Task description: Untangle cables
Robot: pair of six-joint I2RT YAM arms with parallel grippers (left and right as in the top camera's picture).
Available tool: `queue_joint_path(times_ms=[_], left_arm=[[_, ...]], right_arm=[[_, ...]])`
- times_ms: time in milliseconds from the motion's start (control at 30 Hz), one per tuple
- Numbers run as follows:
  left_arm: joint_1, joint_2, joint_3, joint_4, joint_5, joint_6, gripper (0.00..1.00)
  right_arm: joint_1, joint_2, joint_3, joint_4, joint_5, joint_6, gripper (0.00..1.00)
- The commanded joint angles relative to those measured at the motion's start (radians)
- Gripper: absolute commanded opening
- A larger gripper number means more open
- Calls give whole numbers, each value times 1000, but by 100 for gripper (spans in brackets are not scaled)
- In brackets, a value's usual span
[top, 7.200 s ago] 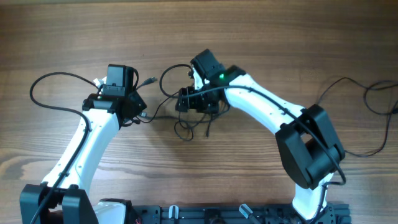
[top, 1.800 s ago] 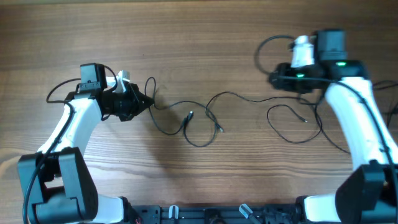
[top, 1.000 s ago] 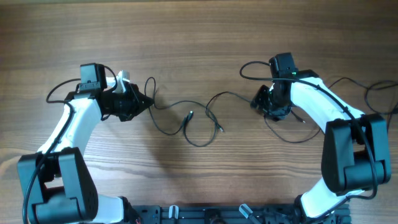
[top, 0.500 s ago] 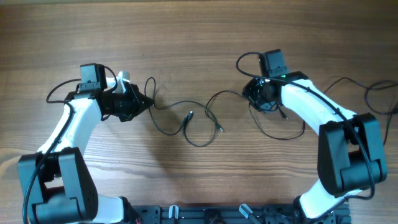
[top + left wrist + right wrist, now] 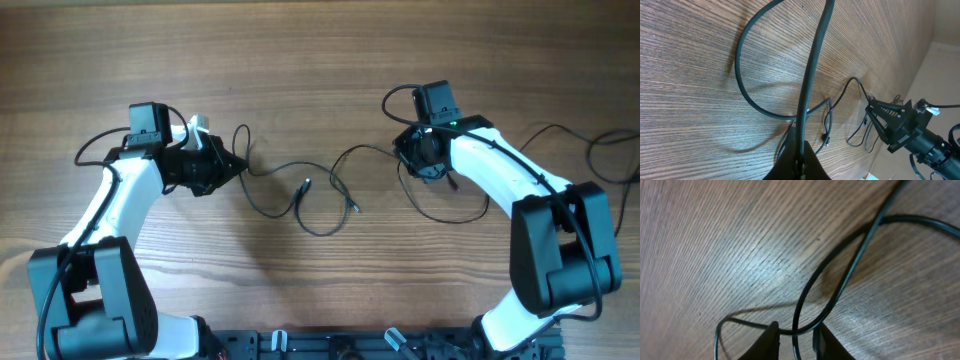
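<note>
L hand (image 5: 799,162) pinches thin black looping cables (image 5: 812,75), R hand (image 5: 795,342) apparently spread astride one.

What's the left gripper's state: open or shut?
Shut: the left gripper is pinched closed on a cable that runs out from between its tips.

A brown wooden table (image 5: 320,60) with long, fine grain fills the overhead view, and a black mounting rail (image 5: 330,345) runs along its near edge. Soft light leaves a pale sheen (image 5: 765,272) on the wood. Past one table edge, the left wrist view shows a plain beige wall (image 5: 946,70).
</note>
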Motion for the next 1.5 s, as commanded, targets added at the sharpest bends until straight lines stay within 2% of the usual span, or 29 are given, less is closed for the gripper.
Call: queue_joint_path(times_ms=[0,200,467,567,633,733,767,867,1000,1100,1200,1267,1400,1467], left_arm=[[-4,1,-2,-3,-2,23,4],[-4,1,-2,-3,-2,23,4],[-4,1,-2,-3,-2,23,4],[-4,1,-2,-3,-2,23,4],[-4,1,-2,-3,-2,23,4],[-4,1,-2,-3,-2,23,4],[-4,1,-2,-3,-2,23,4],[-4,1,-2,-3,-2,23,4],[-4,1,-2,-3,-2,23,4],[-4,1,-2,-3,-2,23,4],[-4,1,-2,-3,-2,23,4],[-4,1,-2,-3,-2,23,4],[-4,1,-2,-3,-2,23,4],[-4,1,-2,-3,-2,23,4]], right_arm=[[10,27,-3,-7,18,134,35],[18,43,-3,56,48,219,35],[18,45,-12,59,67,219,34],[18,46,-57,116,66,219,34],[18,46,-68,131,66,217,29],[18,46,-68,137,63,208,10],[17,45,-68,150,63,148,4],[1,11,-49,193,63,-81,4],[-72,-167,89,151,18,-475,4],[-135,-304,228,115,18,-614,4],[-241,-435,305,182,29,-618,4],[-352,-502,305,232,27,-517,4],[-468,-501,305,209,-5,-492,4],[-488,-486,304,197,36,-544,4]])
